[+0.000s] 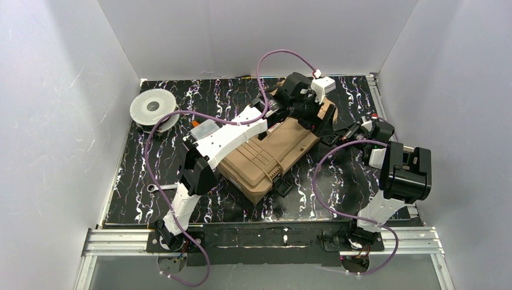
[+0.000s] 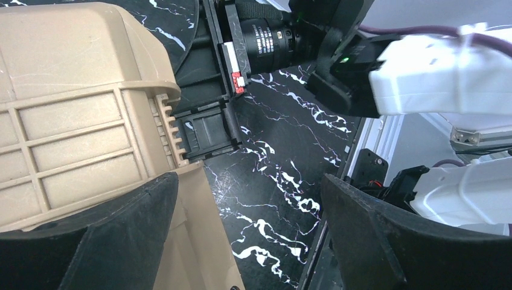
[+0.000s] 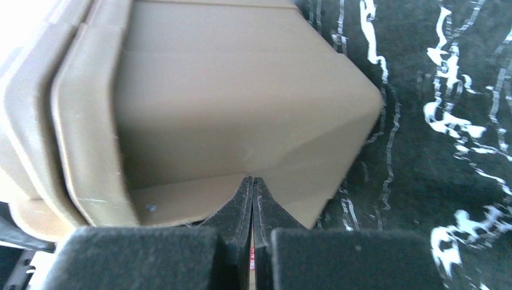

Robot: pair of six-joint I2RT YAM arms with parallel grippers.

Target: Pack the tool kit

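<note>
left fingers (image 2: 121, 241): wide apart, empty, one over toolbox (image 1: 265, 157) corner
right fingers (image 3: 238, 205): pressed together, empty, tips at toolbox wall
toolbox: mid-table, lid looks down, long axis near-left to far-right
latch (image 2: 205, 130): black, on toolbox side, just ahead of left fingers; right arm nearer

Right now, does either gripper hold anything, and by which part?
Nothing is held. The left gripper is open by the tan hard-plastic toolbox; the right gripper is shut, empty.
</note>
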